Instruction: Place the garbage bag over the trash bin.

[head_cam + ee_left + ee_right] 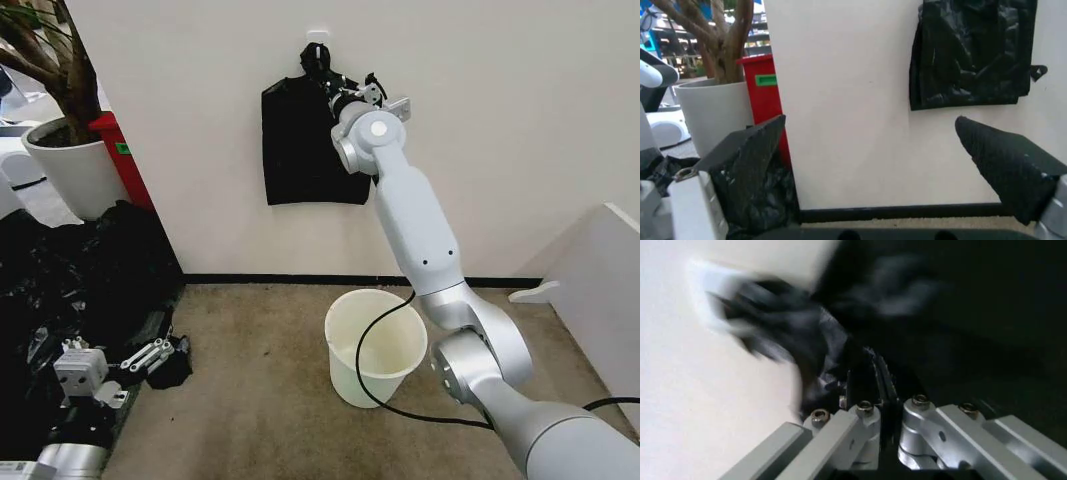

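Two claws, one held in the air well above the floor and one up at the wall.

Left claw (150, 357) is held high above the carpet (250, 400) with its fingers (1003, 160) spread apart and nothing between them; a big heap of black film (70, 280) lies just behind it and to its left, and a white plant pot (72, 170) and a red box (125, 160) stand farther back by the wall (480, 120). Bin (375, 345) stands upright on the carpet to the right of that claw, well apart from it, open and unlined. Right claw (322, 72) is raised to the wall hook (317, 36), high above the bin, its fingers closed on the knotted top of the black bag (305, 150), which hangs flat against the wall below it.
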Motion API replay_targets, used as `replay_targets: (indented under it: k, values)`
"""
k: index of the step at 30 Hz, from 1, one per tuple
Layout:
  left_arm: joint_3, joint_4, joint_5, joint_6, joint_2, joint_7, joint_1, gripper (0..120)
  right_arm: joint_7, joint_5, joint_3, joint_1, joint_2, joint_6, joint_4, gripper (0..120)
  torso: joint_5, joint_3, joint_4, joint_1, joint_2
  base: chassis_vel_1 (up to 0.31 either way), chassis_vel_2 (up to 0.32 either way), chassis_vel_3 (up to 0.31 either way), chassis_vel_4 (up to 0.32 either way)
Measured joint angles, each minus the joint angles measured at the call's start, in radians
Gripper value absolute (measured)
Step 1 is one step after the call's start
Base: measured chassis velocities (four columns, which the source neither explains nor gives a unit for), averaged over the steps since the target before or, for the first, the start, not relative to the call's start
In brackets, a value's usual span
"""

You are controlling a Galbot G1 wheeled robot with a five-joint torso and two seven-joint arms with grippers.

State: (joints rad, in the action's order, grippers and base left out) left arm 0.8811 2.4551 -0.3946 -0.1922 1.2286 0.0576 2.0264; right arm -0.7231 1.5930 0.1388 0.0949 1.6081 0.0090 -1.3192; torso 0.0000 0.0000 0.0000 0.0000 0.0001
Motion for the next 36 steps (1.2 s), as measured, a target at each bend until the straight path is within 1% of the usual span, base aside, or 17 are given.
replay_targets:
  k: [2,3,5,7,9,14,15,17,21,24,27,36]
  values:
    - [-0.001,-0.001,0.001,-0.002,0.002,-0.001,-0.001,100,-0.052,0.005,-0.026,0.022,0.0,0.012,-0.028,0,0.0,0.0,0.0001,0.0,0.0,0.0,0.0,0.0,0.0]
    - [-0.001,-0.001,0.001,-0.002,0.002,-0.001,-0.001,100,-0.052,0.005,-0.026,0.022,0.0,0.012,-0.028,0,0.0,0.0,0.0001,0.0,0.0,0.0,0.0,0.0,0.0]
    - [-0.002,-0.003,0.002,-0.004,0.003,-0.001,-0.003,100,-0.106,0.009,-0.067,0.064,0.0,0.022,-0.076,0,-0.0001,0.0,0.0002,0.0,0.0,0.0,0.0,0.0,0.0]
    - [-0.002,-0.003,0.002,-0.005,0.003,-0.002,-0.004,100,-0.124,0.01,-0.081,0.09,0.0,0.025,-0.097,0,0.0,0.0,0.0001,0.0,0.0,0.0,0.0,0.0,0.0]
    - [-0.002,-0.003,0.002,-0.005,0.003,-0.002,-0.004,100,-0.126,0.01,-0.082,0.093,0.0,0.026,-0.1,0,-0.0001,0.0,0.0,0.0,0.0,0.0,0.0,0.0,0.0]
    - [-0.002,-0.003,0.002,-0.006,0.002,-0.002,-0.007,100,-0.16,0.013,-0.114,0.163,0.0,0.043,-0.161,0,0.0,0.0,-0.0002,0.0,0.0,0.0,0.0,0.0,0.0]
    - [-0.002,-0.003,0.002,-0.007,0.003,-0.003,-0.008,100,-0.169,0.017,-0.131,0.2,0.0,0.049,-0.192,0,0.0,0.0,0.0,0.0,0.0,0.0,0.0,0.0,0.0]
    - [-0.002,-0.003,0.002,-0.007,0.003,-0.003,-0.009,100,-0.171,0.017,-0.135,0.209,0.0,0.05,-0.199,0,0.0,0.0,0.0001,0.0,0.0,0.0,0.0,0.0,0.0]
    - [0.0,-0.002,0.002,-0.009,0.005,-0.004,-0.009,100,-0.188,0.02,-0.176,0.311,0.0,0.062,-0.271,0,0.0,0.0,0.0001,0.0,0.0,0.0,0.0,0.0,0.0]
    - [0.0,0.0,0.002,-0.009,0.004,-0.004,-0.009,100,-0.193,0.021,-0.187,0.349,-0.002,0.066,-0.3,0,0.0,0.0,0.0001,0.0,0.0,0.0,0.0,0.0,0.0]
    - [0.0,0.002,0.004,-0.009,0.005,-0.004,-0.009,100,-0.201,0.024,-0.196,0.389,-0.019,0.072,-0.332,0,0.0,0.0,0.0,0.0,0.0,0.0,0.0,0.0,0.0]
    - [-0.002,0.008,0.009,-0.009,0.007,-0.006,-0.006,100,-0.206,0.018,-0.2,0.447,-0.044,0.077,-0.375,0,0.0001,0.0,-0.0001,0.0,0.0,0.0,0.0,0.0,0.0]
